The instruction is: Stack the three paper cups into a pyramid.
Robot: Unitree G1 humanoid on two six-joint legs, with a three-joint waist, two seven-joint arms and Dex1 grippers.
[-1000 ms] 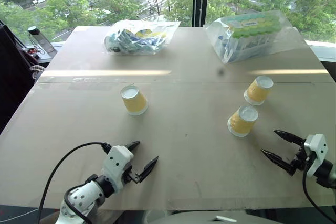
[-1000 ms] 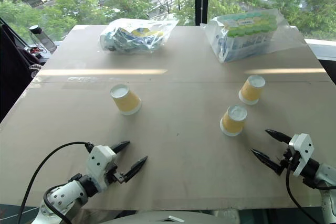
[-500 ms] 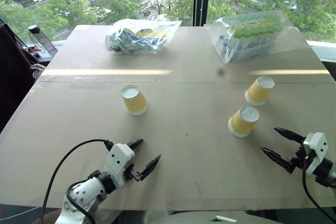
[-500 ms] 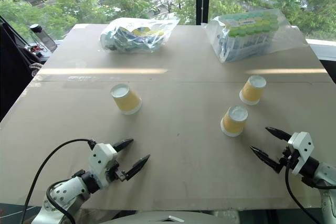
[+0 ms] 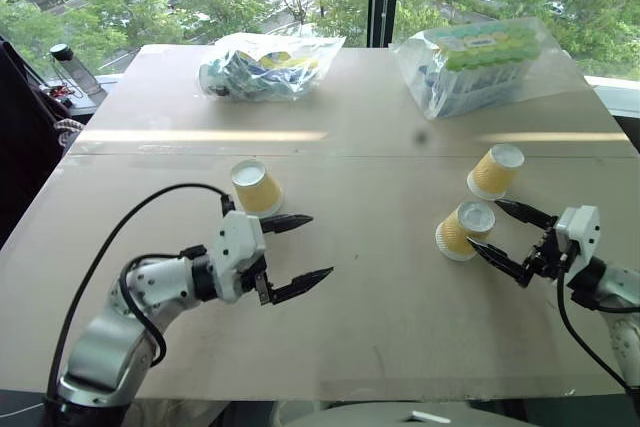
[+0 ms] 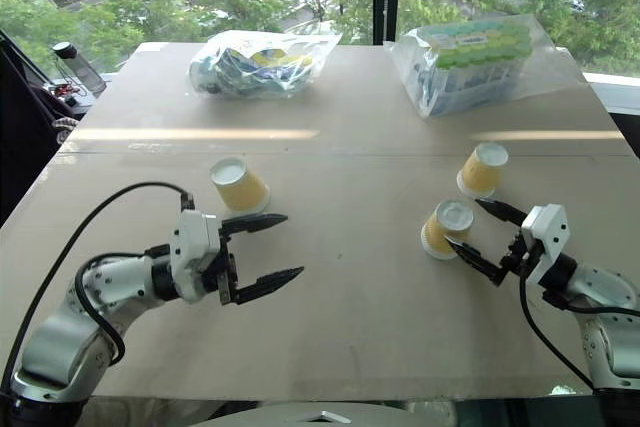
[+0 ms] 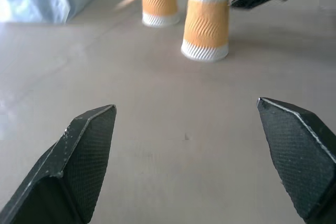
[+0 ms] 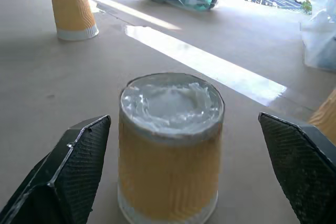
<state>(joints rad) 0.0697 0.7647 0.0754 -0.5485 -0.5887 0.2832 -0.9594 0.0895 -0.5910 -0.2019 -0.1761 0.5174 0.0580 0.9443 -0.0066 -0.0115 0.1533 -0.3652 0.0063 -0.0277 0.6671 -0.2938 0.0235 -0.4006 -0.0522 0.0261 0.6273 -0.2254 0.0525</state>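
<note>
Three paper cups sit upside down on the surface (image 5: 380, 347), none stacked. One cup (image 5: 256, 188) stands alone left of centre, well in from the left edge. The other two are over toward the right edge: the nearer cup (image 5: 463, 231) and the farther cup (image 5: 494, 171), close together but apart.

Right gripper (image 5: 512, 241) hangs level just beside the nearer cup, jaws released and spread wide, empty. In the right wrist view that cup (image 8: 169, 148) sits squarely between the two fingers (image 8: 63, 174), with a gap on both sides, no contact.

Left gripper (image 5: 296, 250) hovers above the surface just beside the lone cup on its near side, one fingertip close to the cup's base, pointing across toward the right. Jaws released, wide, holding nothing.

Plenty of open room: the whole middle of the surface between the two grippers is bare, and so is the broad strip along the near edge. Along the far edge lie two clear bags of packaged goods, one left (image 5: 268, 67) and one right (image 5: 478, 65), well apart from the cups.
</note>
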